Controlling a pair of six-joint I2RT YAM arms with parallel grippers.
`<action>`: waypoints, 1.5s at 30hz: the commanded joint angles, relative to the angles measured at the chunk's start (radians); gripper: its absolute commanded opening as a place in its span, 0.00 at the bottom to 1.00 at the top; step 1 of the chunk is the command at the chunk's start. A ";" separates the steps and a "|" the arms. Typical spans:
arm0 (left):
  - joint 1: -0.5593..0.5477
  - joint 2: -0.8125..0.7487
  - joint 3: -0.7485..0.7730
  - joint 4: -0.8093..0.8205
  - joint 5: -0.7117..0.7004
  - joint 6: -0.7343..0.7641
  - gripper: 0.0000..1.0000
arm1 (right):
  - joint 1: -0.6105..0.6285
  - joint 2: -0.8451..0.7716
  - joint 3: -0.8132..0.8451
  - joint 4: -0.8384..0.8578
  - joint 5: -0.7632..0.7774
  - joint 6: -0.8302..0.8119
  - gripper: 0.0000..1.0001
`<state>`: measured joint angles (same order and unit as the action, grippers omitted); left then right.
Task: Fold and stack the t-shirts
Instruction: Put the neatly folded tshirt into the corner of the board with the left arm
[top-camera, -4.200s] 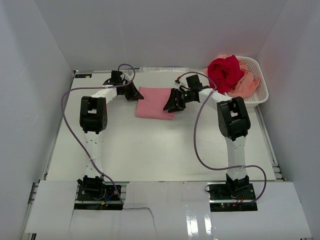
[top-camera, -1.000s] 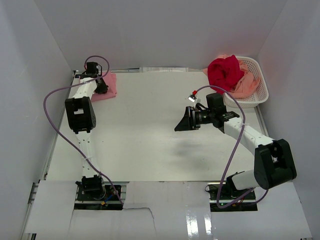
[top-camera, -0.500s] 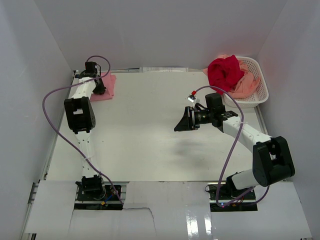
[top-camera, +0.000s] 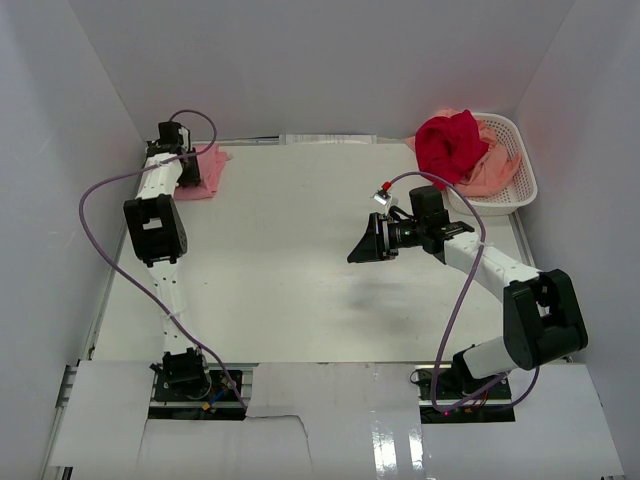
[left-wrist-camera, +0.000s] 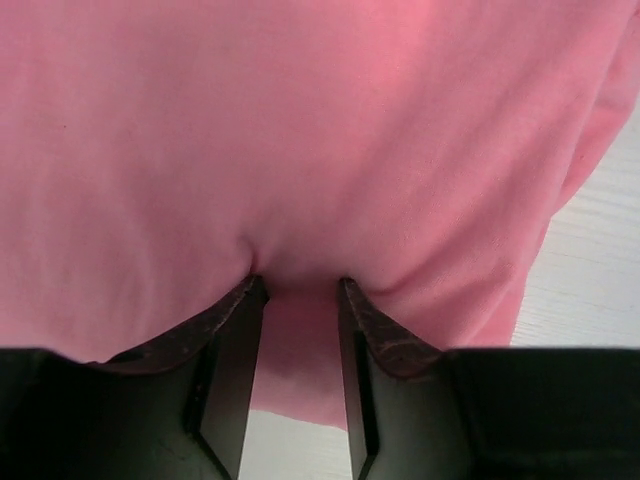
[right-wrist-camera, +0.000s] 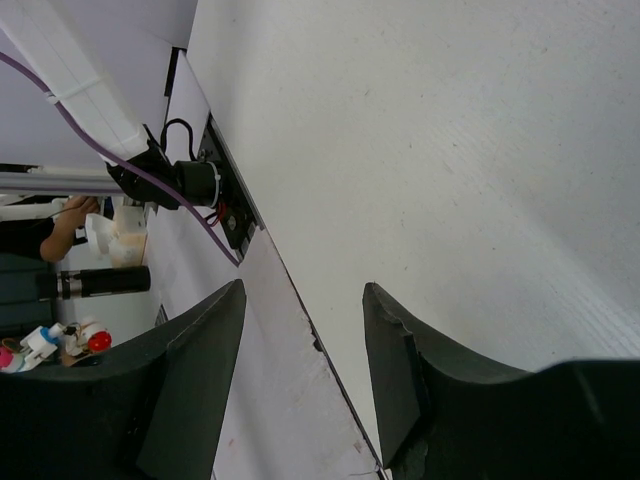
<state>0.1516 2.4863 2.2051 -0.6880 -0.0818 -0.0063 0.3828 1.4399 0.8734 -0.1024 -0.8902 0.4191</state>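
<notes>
step in hand: looks to me like the put-down of shirt number one. The pink t-shirt (top-camera: 212, 168) sits as a flat folded packet in the far-left corner of the table (top-camera: 300, 270), so that's probably the start of the stack.

left gripper (left-wrist-camera: 297, 285): right on the pink shirt, fingers only a narrow way apart. A little pucker of cloth sits between the tips and both touch it. Honestly can't tell if that's a real pinch or just fabric bunched in the gap.

right gripper (right-wrist-camera: 304, 290): jaws about half open, nothing between them, hanging over bare table mid-right, well apart from any cloth.

other shirts: the deep red t-shirt (top-camera: 450, 143) is heaped on top of the peach t-shirt (top-camera: 495, 170), both crumpled in the white basket (top-camera: 525, 185) at the far-right corner. Neither is folded.

progress: my guess is one of three done.

next move: the left fingers need to come off the cloth clean, straight up and away, or they'll drag the fold open. After that the red one is the obvious pick, and the right arm is the nearer one to the basket.
</notes>
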 joint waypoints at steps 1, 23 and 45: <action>0.017 0.014 0.054 -0.008 0.013 0.084 0.49 | 0.005 0.002 0.032 0.015 -0.023 -0.005 0.57; -0.027 -0.394 -0.185 0.137 0.332 -0.234 0.55 | 0.004 -0.003 0.003 0.038 -0.006 0.009 0.57; -0.087 -1.343 -1.080 0.226 0.505 -0.267 0.98 | 0.008 -0.271 0.038 -0.149 0.503 -0.167 0.90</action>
<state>0.0639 1.2629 1.1934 -0.5182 0.4923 -0.2802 0.3882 1.2201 0.9165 -0.2447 -0.5255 0.2844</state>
